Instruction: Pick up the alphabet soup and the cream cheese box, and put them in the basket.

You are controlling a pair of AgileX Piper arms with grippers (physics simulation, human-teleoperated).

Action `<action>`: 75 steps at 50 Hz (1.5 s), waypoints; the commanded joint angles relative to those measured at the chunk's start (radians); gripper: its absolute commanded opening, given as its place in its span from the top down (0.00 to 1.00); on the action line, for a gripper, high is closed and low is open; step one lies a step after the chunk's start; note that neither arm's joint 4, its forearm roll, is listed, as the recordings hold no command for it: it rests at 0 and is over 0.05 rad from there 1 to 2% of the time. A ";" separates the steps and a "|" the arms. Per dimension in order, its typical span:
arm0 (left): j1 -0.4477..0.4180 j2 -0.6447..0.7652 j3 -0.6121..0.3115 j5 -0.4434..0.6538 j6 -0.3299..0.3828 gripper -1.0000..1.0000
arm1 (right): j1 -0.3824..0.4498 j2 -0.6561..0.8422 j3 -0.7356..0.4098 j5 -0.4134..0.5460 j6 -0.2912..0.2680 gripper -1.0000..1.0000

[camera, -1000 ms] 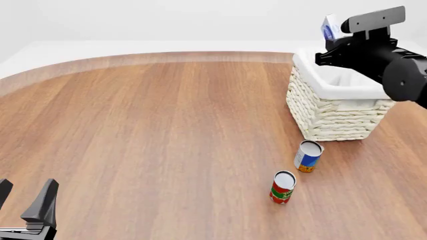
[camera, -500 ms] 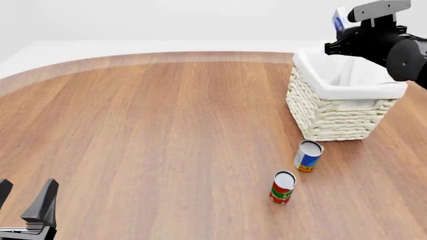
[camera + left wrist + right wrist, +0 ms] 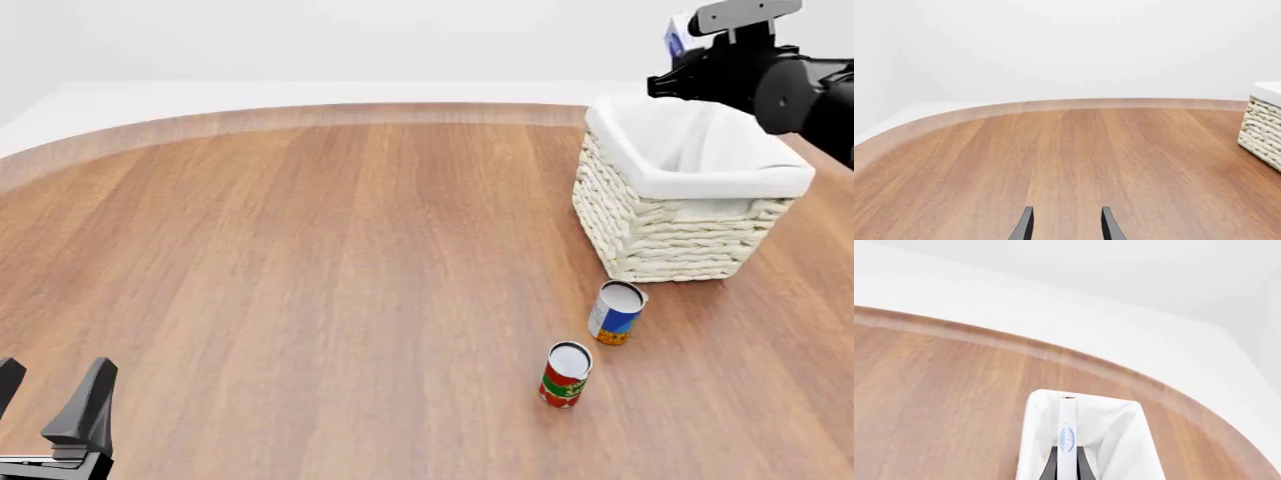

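The right gripper [image 3: 683,50] hung high over the basket [image 3: 681,225] at the bench's [image 3: 334,270] two o'clock corner, its fingers clamped on the cream cheese box [image 3: 678,38], which stood on edge between them. Through the right wrist camera the cream cheese box [image 3: 1067,432] showed as a thin white strip directly above the basket's white liner [image 3: 1117,435]. The alphabet soup [image 3: 617,312] stood upright on the bench just off the basket's near side, toward five o'clock, apart from the wicker wall. A red and green can [image 3: 566,373] stood upright near it, closer still to the arms. The left gripper [image 3: 54,415] waited low at seven o'clock, its fingers [image 3: 1025,227] spread and holding nothing, well apart from both cans.
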 commanded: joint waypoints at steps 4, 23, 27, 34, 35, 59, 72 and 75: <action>0.000 0.000 0.000 0.000 0.000 0.00 | -0.019 0.107 -0.127 0.040 0.029 1.00; 0.000 0.000 0.000 0.000 0.000 0.00 | -0.088 0.238 -0.242 0.082 0.064 1.00; 0.000 0.000 0.000 0.000 0.000 0.00 | -0.095 0.263 -0.268 0.097 0.068 1.00; 0.000 0.000 0.000 0.000 0.000 0.00 | -0.105 0.311 -0.321 0.131 0.078 1.00; 0.000 0.000 0.000 0.000 0.000 0.00 | -0.104 0.322 -0.327 0.138 0.079 1.00; 0.000 0.000 0.000 0.000 0.000 0.00 | -0.132 0.422 -0.365 0.183 0.049 1.00; 0.000 0.000 0.000 0.000 0.000 0.00 | -0.135 0.463 -0.380 0.193 0.041 1.00; 0.000 0.000 0.000 0.000 0.000 0.00 | -0.141 0.476 -0.384 0.193 0.029 1.00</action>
